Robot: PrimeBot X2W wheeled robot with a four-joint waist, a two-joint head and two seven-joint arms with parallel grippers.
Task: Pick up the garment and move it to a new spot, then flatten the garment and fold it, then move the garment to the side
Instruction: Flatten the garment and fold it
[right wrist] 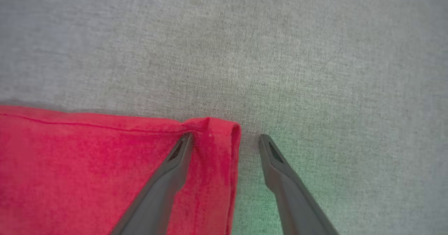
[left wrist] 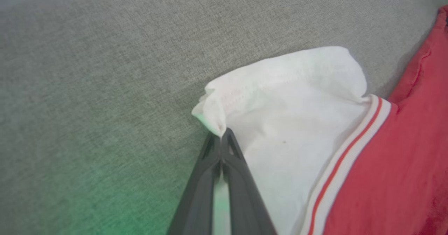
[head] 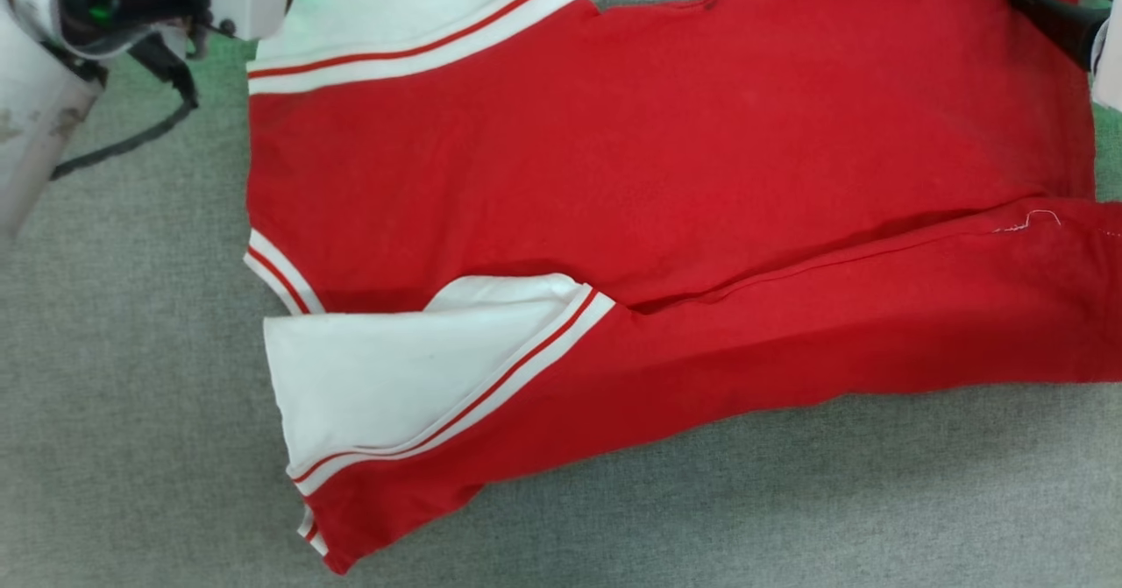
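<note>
Grey woven surface (head: pixel 131 351); soft red garment (head: pixel 657 159) lies flat at centre. Left gripper (left wrist: pixel 221 133) pinches the bunched white sleeve (left wrist: pixel 287 116) at 11 o'clock. Right gripper (right wrist: pixel 225 137) is spread astride the hem corner (right wrist: pixel 217 130) at 1 o'clock, possibly touching.

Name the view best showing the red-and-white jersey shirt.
Head view: the red, white-sleeved soft-fabric jersey shirt lies nearly whole. Left wrist view shows a white sleeve pinched in shut jaws; right wrist view, a red hem corner by open jaws.

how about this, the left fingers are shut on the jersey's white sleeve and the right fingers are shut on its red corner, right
Wrong on the right fingers: the right wrist view shows them open astride the jersey's red corner. The left fingers are shut on its white sleeve.
</note>
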